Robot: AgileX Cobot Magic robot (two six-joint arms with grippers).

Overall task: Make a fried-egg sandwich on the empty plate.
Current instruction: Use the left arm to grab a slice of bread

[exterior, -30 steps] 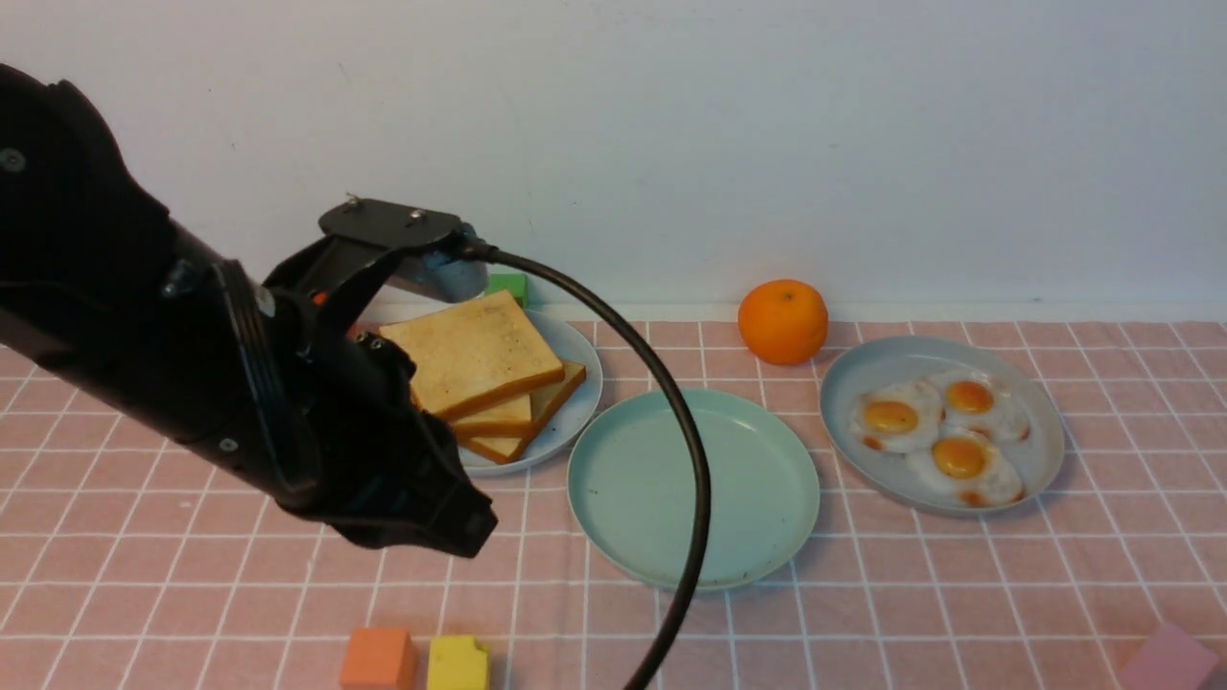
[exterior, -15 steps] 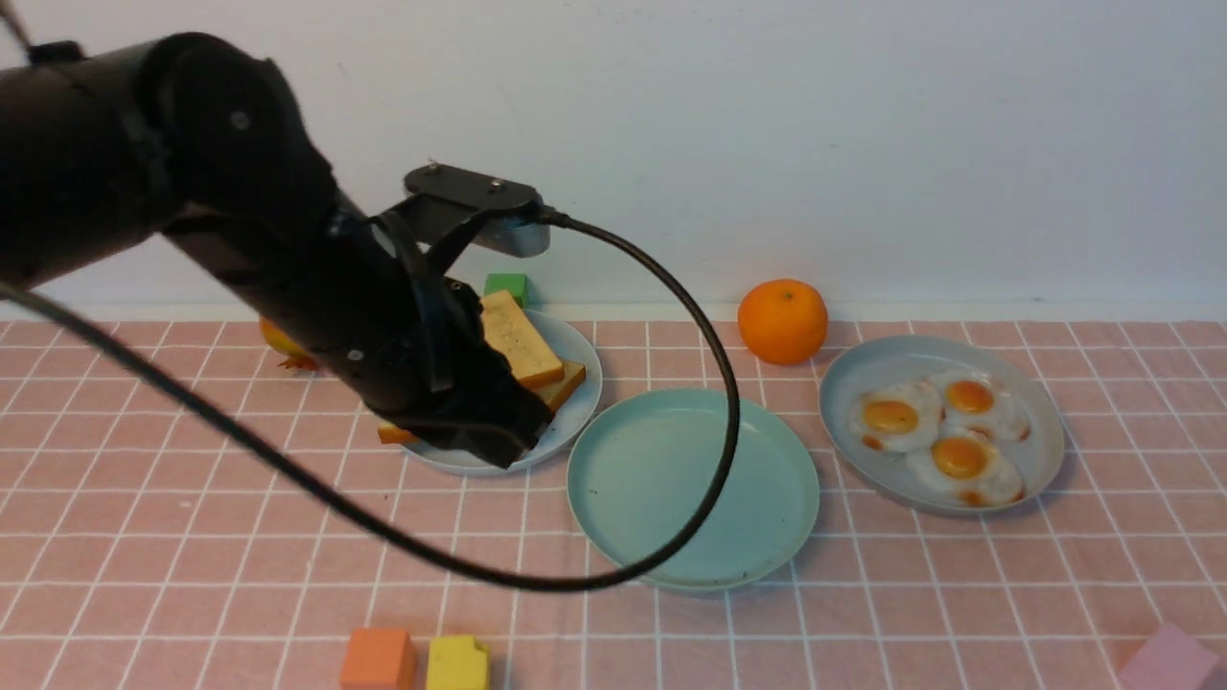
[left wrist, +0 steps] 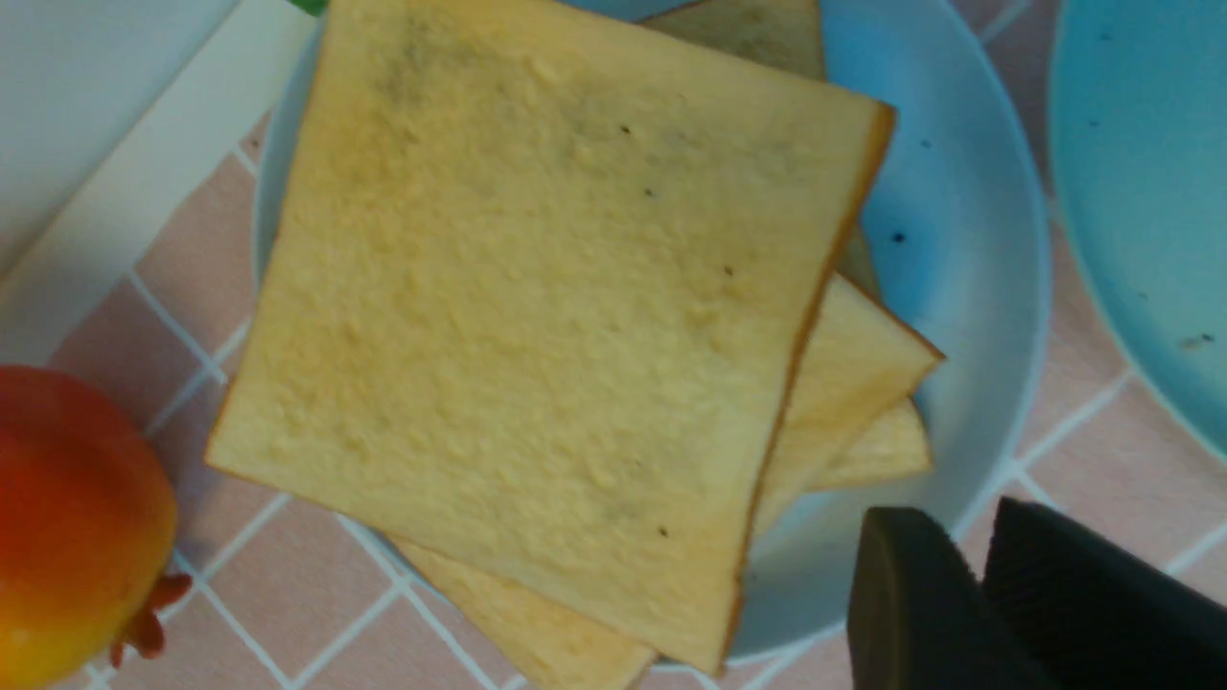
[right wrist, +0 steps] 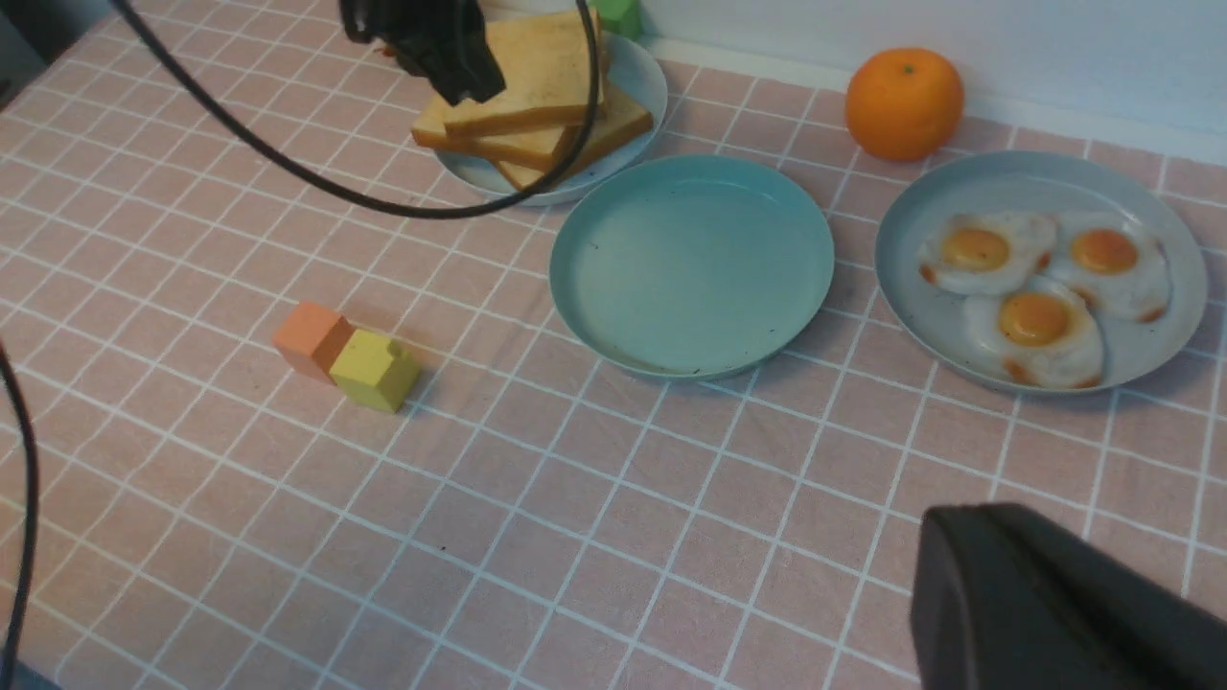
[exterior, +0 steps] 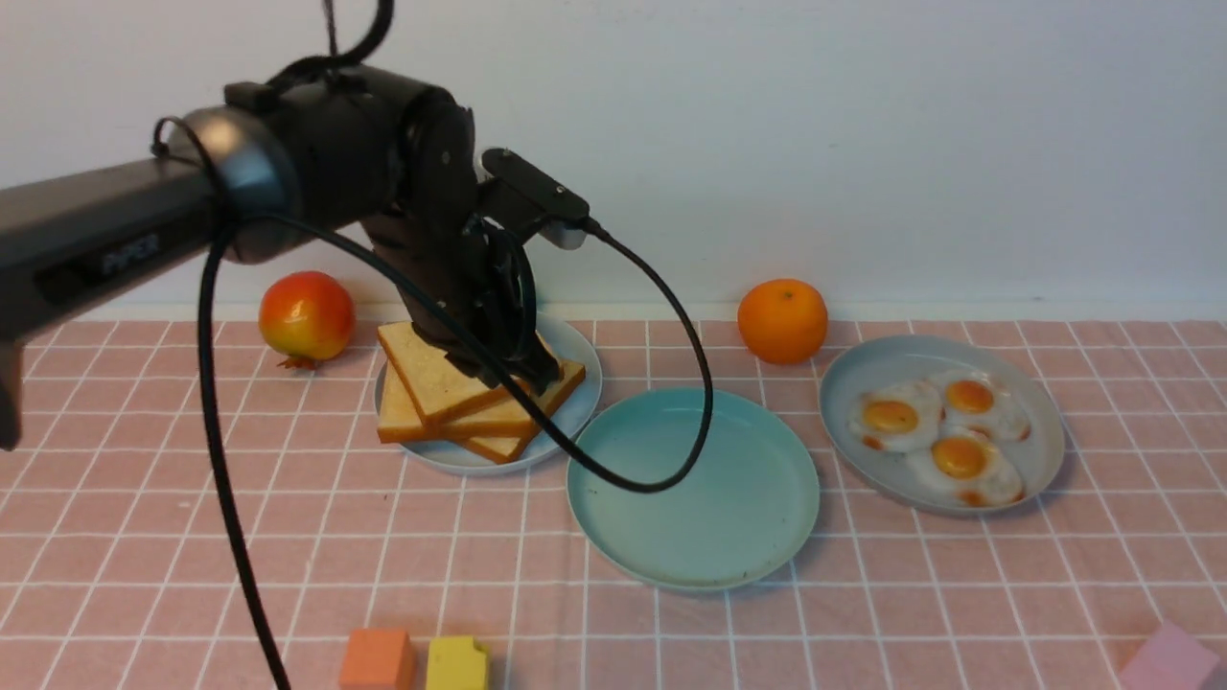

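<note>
Three toast slices (exterior: 436, 383) (left wrist: 546, 316) (right wrist: 537, 57) lie stacked on a pale blue plate (exterior: 583, 388) (left wrist: 968, 240). My left gripper (exterior: 525, 369) (left wrist: 955, 508) points down at the stack's edge nearest the empty plate, its jaws a narrow gap apart with nothing between them. The empty plate (exterior: 692, 484) (left wrist: 1150, 192) (right wrist: 690, 264), mint green, sits in the middle. Three fried eggs (exterior: 944, 426) (right wrist: 1035, 321) lie on a grey-blue plate (exterior: 1045, 450) to the right. My right gripper (right wrist: 968, 522) is shut and empty, high over the cloth near me.
An orange (exterior: 782, 321) stands behind the plates and a red fruit (exterior: 307, 314) left of the toast. An orange block (exterior: 379, 659), a yellow block (exterior: 457, 663) and a pink block (exterior: 1169, 661) lie near the front edge. The left arm's cable (exterior: 671, 460) hangs over the empty plate.
My left arm has swung from the front left back over the toast plate and tipped its gripper down. Its jaws have parted slightly. The red fruit is uncovered.
</note>
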